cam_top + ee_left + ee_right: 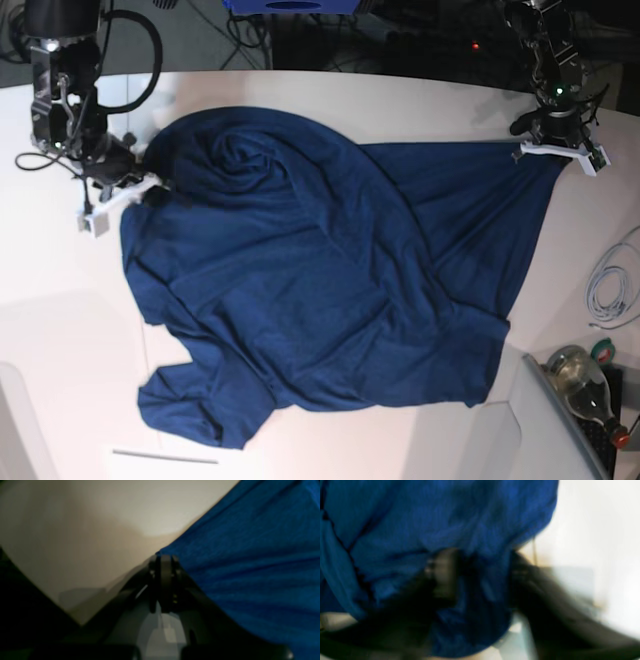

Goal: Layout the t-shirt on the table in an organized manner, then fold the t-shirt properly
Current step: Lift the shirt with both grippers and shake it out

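Left tool point(163, 557) is clenched on a corner of the plain dark navy-blue cloth t-shirt point(320, 270); in the left wrist view its jaws stand pressed together with the blue edge pinched between them. Right tool point(480, 567) sits at the opposite far corner of the t-shirt. Its wrist view is blurred, the two dark fingers point(442, 572) look apart with blue cloth hanging between them, and I cannot tell if it grips.

The t-shirt lies on the large white smooth desk point(60, 330) and covers most of its middle. Both tools are at the far edge of the t-shirt, one at each end.

The step in hand is, in my judgement, the spreading. To do it well, both tools should hold a firm pinch, pull away from each other until the far edge is straight, then draw the cloth flat and slowly, so that the folds fall out and do not bunch again.

The t-shirt is not flat yet. Near the right tool a thick twisted bundle is piled, the middle has long diagonal creases, and the near edge is uneven, with one lobe, maybe a sleeve, sticking out toward the near side. The cloth looks soft and thin.
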### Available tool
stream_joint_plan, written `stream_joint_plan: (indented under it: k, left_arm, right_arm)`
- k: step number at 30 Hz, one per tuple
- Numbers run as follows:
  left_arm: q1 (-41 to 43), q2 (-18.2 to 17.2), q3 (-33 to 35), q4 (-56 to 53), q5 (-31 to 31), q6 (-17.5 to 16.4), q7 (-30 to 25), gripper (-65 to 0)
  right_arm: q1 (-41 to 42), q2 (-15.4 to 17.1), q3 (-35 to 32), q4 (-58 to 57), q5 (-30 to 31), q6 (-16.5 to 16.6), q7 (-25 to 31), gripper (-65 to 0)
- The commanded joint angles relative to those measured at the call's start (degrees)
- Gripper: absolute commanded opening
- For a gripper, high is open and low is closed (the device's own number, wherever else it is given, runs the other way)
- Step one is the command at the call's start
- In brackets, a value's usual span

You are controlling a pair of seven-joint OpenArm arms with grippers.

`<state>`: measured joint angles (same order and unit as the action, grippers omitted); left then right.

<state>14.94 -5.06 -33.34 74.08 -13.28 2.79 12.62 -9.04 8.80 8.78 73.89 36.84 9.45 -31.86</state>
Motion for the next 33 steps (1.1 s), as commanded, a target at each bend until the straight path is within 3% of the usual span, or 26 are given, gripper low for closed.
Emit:
stream_joint_plan:
  k: [1,3,8,12,16,21,24,30,33]
  left_arm:
    - [0.58,-0.79,-0.28,1.12,0.40,0.16,-1.50,-65.0]
    - [1.63,-0.79,-0.37,2.53,0.40,0.16,-1.50,-65.0]
    - [6.20,-0.79,-0.64,9.39,0.40,0.16,-1.41,-65.0]
    - [8.75,-0.79,-0.72,14.49,0.31,0.16,-1.41,-65.0]
    - [8.40,-0.70,-0.28,17.21,0.31,0.16,-0.71,-65.0]
    - [-1.71,-0.87,2.53,17.04,0.40,0.16,9.84,-65.0]
    - [-8.74,-0.87,5.96,16.86,0.40,0.16,14.59,-65.0]
    - [-29.22,-2.90,18.00,5.96,0.49,0.33,17.40,-65.0]
    - [-42.50,-2.72,22.31,-4.24,0.49,1.92,17.05,-65.0]
  right_arm:
    - [0.29,0.65,0.50,2.82,0.57,0.35,0.78,-60.3]
    - [-1.73,0.65,2.35,7.56,0.57,0.35,-0.19,-65.0]
    - [-5.60,0.13,7.88,21.72,0.57,-0.18,-10.65,-64.5]
    - [-6.48,-1.98,13.51,23.74,0.57,-0.18,-17.24,-64.5]
    - [-5.51,-2.07,14.39,23.74,0.57,-0.18,-19.53,-64.5]
    - [2.40,-1.37,14.48,15.21,0.13,-0.18,-19.62,-64.4]
    - [10.05,1.36,14.39,5.89,0.13,-0.18,-19.62,-64.4]
    - [30.62,7.60,14.30,-7.91,0.13,-0.18,-22.96,-64.4]
    - [44.07,11.73,9.55,-15.65,0.13,-0.18,-22.69,-64.4]
